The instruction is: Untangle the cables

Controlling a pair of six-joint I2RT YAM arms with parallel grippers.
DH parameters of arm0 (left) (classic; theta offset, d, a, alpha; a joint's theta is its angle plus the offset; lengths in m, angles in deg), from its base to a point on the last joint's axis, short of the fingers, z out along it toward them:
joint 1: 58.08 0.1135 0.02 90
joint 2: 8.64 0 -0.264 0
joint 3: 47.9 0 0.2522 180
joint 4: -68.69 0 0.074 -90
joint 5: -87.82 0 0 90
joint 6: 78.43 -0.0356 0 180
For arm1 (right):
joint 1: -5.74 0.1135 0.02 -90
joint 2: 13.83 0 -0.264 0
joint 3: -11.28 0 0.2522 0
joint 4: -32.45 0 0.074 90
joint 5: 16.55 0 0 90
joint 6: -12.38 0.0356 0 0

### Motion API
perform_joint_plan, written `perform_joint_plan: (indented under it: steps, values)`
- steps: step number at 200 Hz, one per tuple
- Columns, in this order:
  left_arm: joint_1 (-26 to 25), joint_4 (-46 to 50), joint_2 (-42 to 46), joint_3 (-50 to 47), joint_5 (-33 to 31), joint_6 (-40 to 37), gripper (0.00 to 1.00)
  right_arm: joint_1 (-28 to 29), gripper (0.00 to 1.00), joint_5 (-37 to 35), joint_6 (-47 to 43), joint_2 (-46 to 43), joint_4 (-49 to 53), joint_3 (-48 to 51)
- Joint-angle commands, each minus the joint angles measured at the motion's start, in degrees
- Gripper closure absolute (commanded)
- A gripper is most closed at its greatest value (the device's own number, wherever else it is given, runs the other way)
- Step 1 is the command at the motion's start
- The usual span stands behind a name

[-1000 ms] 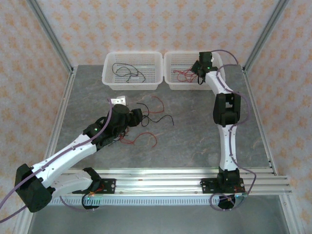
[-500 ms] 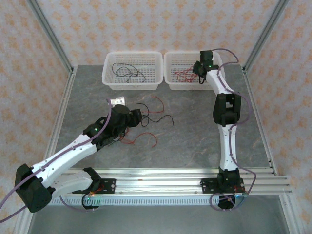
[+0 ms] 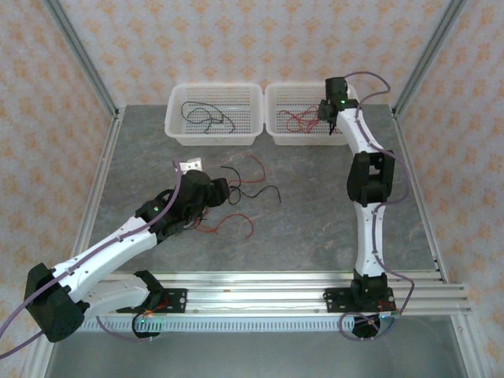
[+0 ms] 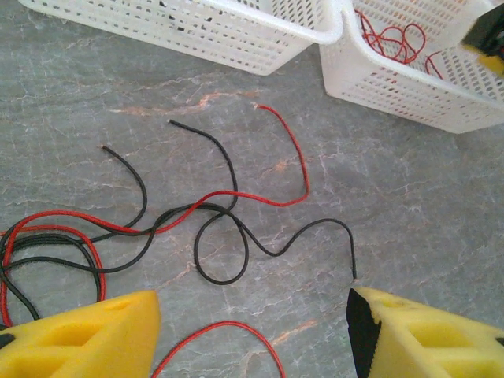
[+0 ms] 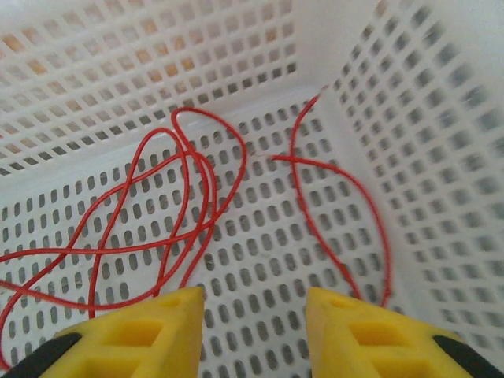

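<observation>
Grey bench [image 3: 315,228]. Two white baskets stand side by side at the far edge: left basket [image 3: 175,132], right basket [image 3: 277,135]. Left hand [image 4: 252,315] is well above the bench, left of centre, fingers wide apart, gripping nothing. Right hand [image 5: 252,303] is inside the right basket, fingers apart, nothing between them. Cables [image 4: 209,206], red and black, lie tangled on the bench just beyond the left hand. Loose red wires [image 5: 193,169] lie on the right basket floor; black wires [image 3: 206,118] lie in the left basket.
</observation>
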Motion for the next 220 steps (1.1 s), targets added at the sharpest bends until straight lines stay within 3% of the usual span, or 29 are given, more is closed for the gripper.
perform_joint_plan:
  steps: [1,28,63,130,169,220]
  values:
    - [-0.45,1.65,-0.96,-0.79,-1.71,1.16,0.35,-0.44,0.61,-5.4,-3.98,-10.64,0.55,4.35]
    - [-0.45,2.29,-2.73,-0.65,-2.87,1.71,0.35,-0.45,0.6,-6.32,-4.88,-20.74,-3.48,14.54]
    - [-0.45,0.1,-6.04,-1.77,-2.64,2.39,0.37,1.15,0.58,-6.62,-3.4,-38.74,-13.44,37.2]
    - [-0.36,-2.27,-11.5,-0.8,-4.26,5.07,0.37,11.11,0.58,-2.17,4.13,-67.95,-22.8,73.81]
    - [-0.19,-6.33,-15.53,-0.36,-3.99,7.58,0.38,16.52,0.59,-1.52,8.87,-74.94,-24.18,84.48]
    - [1.45,-8.89,-25.51,6.05,0.01,6.82,0.43,17.51,0.6,-0.4,10.59,-78.43,-25.86,90.78]
